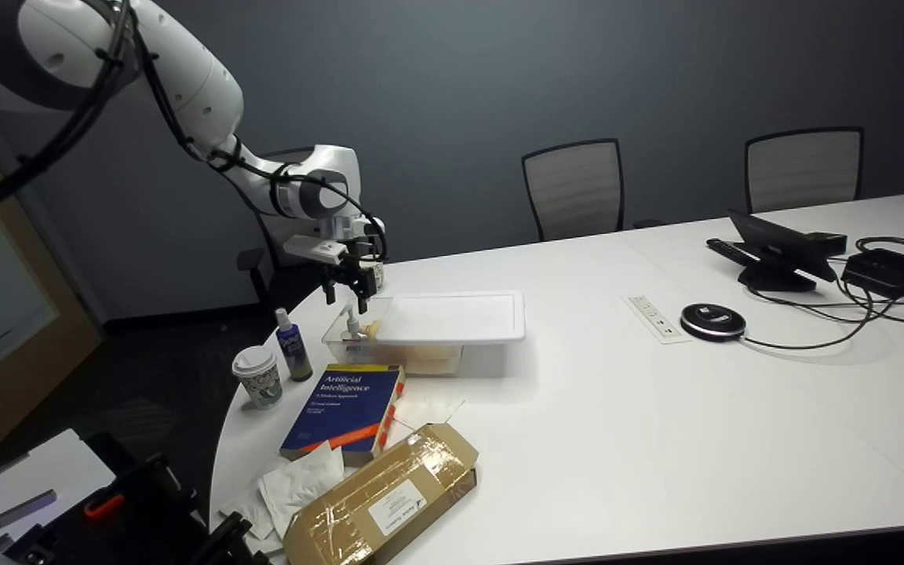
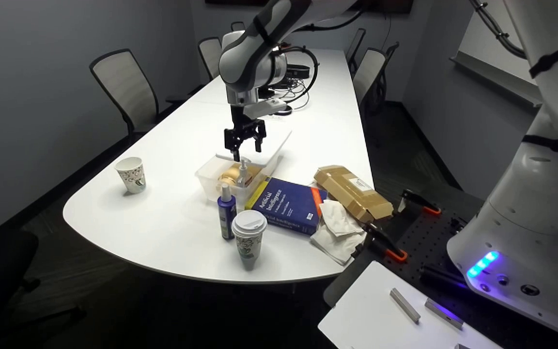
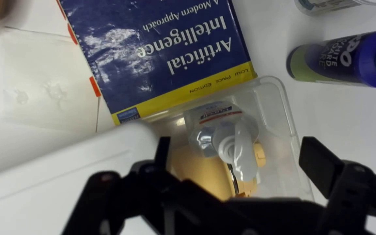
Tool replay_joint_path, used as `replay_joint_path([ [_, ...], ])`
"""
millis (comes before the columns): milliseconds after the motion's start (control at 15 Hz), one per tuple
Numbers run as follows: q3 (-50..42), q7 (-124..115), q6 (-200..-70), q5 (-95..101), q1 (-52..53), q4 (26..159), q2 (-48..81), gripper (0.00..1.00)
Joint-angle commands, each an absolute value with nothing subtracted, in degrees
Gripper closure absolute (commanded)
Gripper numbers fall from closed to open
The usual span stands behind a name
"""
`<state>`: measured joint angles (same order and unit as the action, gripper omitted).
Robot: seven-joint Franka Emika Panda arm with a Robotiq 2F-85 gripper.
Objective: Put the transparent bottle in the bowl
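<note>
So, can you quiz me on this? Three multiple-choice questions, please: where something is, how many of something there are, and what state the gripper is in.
1. Where is the clear pump bottle?
A. On the blue book
B. On a chair
C. In the plastic box

2. How many paper cups can be seen?
A. One
B. Two
C. Four

3. How does the gripper stand?
A. Open
B. Shut on the spray bottle
C. Shut on nothing

Right letters:
1. C: the wrist view shows the bottle inside the box's rim.
2. B: an exterior view shows a cup with no lid and a lidded cup.
3. A: the wrist view shows the fingers wide apart.
</note>
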<state>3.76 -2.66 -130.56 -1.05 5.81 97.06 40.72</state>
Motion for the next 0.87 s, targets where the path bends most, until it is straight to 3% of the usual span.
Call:
replay_joint_path([
  [0,3.18,-6.64,-125.73,-3.19,5.40,97.84,35.85,0.00],
  [800,-2.57,-19.42,-120.36,-9.14,0.98,99.29,27.90,0.00],
])
